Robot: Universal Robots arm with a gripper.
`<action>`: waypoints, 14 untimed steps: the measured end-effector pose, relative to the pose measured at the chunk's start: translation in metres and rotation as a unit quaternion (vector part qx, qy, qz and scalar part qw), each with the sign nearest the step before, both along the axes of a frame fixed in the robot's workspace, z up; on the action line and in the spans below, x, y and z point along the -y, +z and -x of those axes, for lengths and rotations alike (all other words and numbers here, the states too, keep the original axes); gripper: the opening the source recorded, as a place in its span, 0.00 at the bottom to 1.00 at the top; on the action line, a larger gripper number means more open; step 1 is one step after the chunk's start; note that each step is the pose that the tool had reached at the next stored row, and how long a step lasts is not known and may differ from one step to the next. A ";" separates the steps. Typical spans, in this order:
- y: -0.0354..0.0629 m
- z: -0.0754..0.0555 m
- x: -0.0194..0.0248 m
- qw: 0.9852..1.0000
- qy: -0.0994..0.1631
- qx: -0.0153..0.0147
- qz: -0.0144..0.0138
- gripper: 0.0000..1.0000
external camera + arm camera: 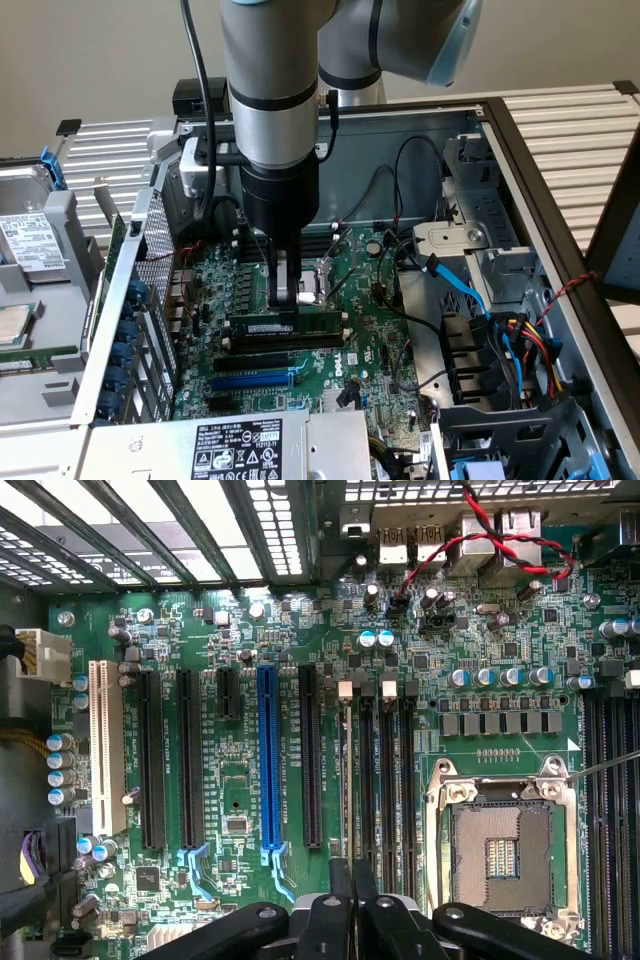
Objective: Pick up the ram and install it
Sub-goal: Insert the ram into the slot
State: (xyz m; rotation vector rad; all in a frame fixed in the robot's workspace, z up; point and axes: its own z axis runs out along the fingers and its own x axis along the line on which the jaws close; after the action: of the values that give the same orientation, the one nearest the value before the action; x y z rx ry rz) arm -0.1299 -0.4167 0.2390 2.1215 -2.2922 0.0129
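Green ram [290,327] stands on edge in 1 black slot [300,340] of the motherboard [385,352]; the gripper [284,306] has its jaws closed, apparently pinching its top edge.

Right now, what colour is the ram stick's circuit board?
Green; the long thin ram stick shows best in the exterior view.

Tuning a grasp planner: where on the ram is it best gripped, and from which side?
Pinch the ram by its top long edge near mid-length, coming straight down. It stands on edge on the motherboard, so only its upper flat faces are free. The gripper is shut on it there.
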 end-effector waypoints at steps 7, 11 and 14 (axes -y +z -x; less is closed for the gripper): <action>-0.0002 0.001 0.0000 1.000 0.000 0.012 0.000 0.12; -0.0003 0.001 0.0000 1.000 0.000 0.012 0.000 0.12; -0.0010 0.003 0.0000 1.000 0.000 0.012 0.000 0.12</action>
State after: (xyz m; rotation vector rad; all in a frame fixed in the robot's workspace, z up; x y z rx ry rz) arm -0.1325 -0.4167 0.2381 2.1329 -2.3051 0.0379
